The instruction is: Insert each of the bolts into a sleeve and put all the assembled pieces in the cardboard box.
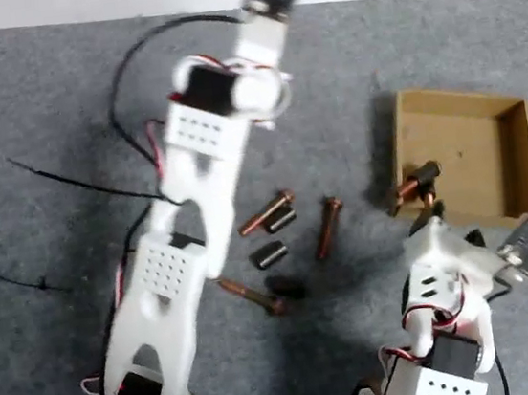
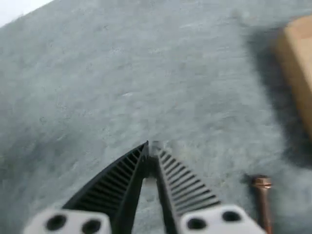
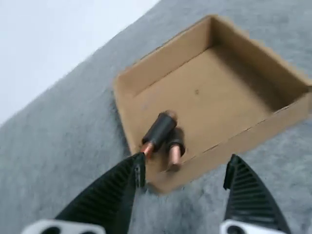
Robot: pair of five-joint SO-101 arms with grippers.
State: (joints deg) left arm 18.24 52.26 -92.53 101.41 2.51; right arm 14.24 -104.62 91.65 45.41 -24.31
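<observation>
Over the grey worktop (image 1: 35,139), the high view has the cardboard box (image 1: 475,147) at the right. Two assembled pieces (image 1: 414,182) lie together against its left wall, toward the corner nearest the robot. Left of the box, loose parts lie in a cluster. A lone bolt (image 1: 328,226) is nearest the box. A second bolt (image 1: 264,214) touches a first sleeve (image 1: 282,220), and a middle sleeve (image 1: 269,253) lies by itself below them. A third bolt (image 1: 249,294) has a third sleeve (image 1: 287,288) just beside its head. The left arm (image 1: 196,196) stretches past the cluster's left side, and the right arm (image 1: 448,281) stands on the robot's side of the box.

From the left wrist, the left gripper (image 2: 152,150) has its fingers closed together with nothing between them, above bare worktop. A copper bolt (image 2: 263,202) lies near, and the box's wall is farther off.

From the right wrist, the right gripper (image 3: 187,160) has its fingers spread wide and empty, just outside the box's wall. The two sleeved bolts lie side by side, touching, just inside that wall.
</observation>
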